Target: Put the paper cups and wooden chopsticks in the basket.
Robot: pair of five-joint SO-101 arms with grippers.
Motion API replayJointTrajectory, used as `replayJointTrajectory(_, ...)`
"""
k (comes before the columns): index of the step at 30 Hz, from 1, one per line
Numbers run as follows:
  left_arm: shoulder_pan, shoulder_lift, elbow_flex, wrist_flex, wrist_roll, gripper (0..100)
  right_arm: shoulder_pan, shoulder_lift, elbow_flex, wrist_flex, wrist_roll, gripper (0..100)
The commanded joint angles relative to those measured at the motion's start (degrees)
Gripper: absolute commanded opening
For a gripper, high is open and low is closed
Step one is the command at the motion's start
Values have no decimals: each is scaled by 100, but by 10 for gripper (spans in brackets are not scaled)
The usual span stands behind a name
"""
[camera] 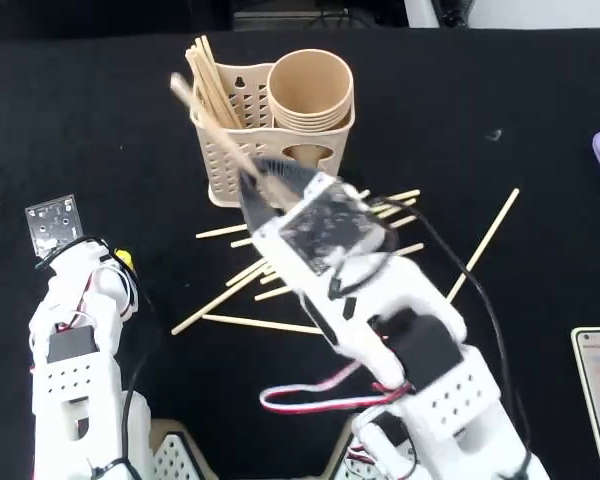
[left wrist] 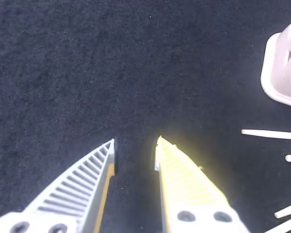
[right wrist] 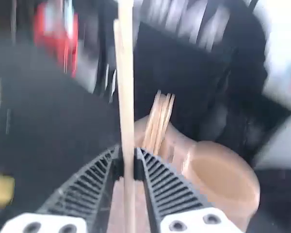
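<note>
Nearest the observer, the right end effector (right wrist: 127,150) was closed on two wooden chopsticks side by side, gripped toward one end, with most of their length standing out past the fingertips. From above, that arm was raised over the surface (camera: 100,120). The held chopsticks (camera: 205,120) slanted across the near left side of the basket (camera: 225,170), and their far tips lay beyond the rim. The stacked paper cups (camera: 310,90) sat in the basket's right compartment and a bundle of chopsticks (camera: 212,80) in its left. Loose chopsticks (camera: 218,300) lay scattered and crossing on the surface just in front of the basket, one (camera: 485,245) apart to the right. The left end effector (left wrist: 135,142) was open and empty above bare surface (left wrist: 87,73). Assessment: the sticks are light, stiff and smooth. Held so far from the middle, one is liable to pivot in the jaws. A pinch across the shaft nearer mid-length, at a stretch clear of its neighbours, would be sounder.
</note>
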Motion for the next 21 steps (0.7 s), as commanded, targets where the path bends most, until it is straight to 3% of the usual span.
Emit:
replayJointTrajectory(1,-4,-88,-57,-97,-35,141,-62,585,-444,-1785,-132,11)
replayJointTrajectory(5,-4,-88,-84,-97,-35,141,-62,1516,-1262,-2549,-158,11)
replayJointTrajectory(16,-4,-88,-57,-97,-35,141,598,4110,-3547,-2620,-1512,11)
replayJointTrajectory(21,-4,-88,-57,-97,-35,141,800,4875,-3785,-2593,-1618,11)
